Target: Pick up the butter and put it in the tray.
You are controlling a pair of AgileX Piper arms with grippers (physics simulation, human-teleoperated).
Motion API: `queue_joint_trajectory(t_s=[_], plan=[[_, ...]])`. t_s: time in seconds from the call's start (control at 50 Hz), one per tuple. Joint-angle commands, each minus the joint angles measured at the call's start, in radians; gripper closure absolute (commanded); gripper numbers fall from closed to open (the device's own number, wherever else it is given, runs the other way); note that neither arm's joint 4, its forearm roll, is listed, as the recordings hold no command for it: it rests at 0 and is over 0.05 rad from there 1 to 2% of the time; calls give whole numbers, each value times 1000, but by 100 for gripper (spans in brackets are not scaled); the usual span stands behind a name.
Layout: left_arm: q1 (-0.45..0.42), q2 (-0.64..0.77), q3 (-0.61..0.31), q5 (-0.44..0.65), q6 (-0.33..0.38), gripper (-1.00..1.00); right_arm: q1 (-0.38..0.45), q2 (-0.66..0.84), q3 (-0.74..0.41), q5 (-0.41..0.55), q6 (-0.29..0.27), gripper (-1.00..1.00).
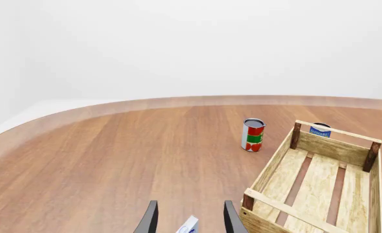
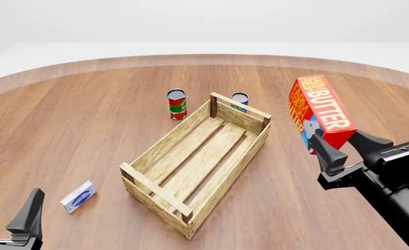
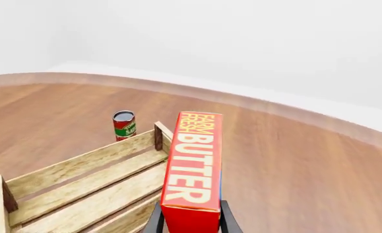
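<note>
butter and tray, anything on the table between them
No. In the front view only bare wood separates the held butter from the tray.

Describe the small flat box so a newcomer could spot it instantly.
Start at the wooden tray mid-table. Left of its near corner, ahead of the left claw, lies the small flat box. It is white with a blue label and lies flat, unlike the upright cans beyond the tray.

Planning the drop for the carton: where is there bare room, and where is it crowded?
The tray floor is bare slats throughout. Open table lies left of the red-green can, and between the tray and the butter in the right gripper. It is crowded at the tray's far end, by both cans.
</note>
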Motion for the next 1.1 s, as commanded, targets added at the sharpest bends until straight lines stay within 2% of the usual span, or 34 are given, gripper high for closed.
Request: queue_joint_trajectory(t_s=[0.02, 0.46, 1.1], plan=[[0, 0, 0, 0, 0, -100, 56, -6, -65, 25, 1, 100], [0, 0, 0, 0, 0, -100, 156, 130, -142, -34, -5, 100], [0, 0, 0, 0, 0, -100, 208, 299, -235, -84, -17, 100]])
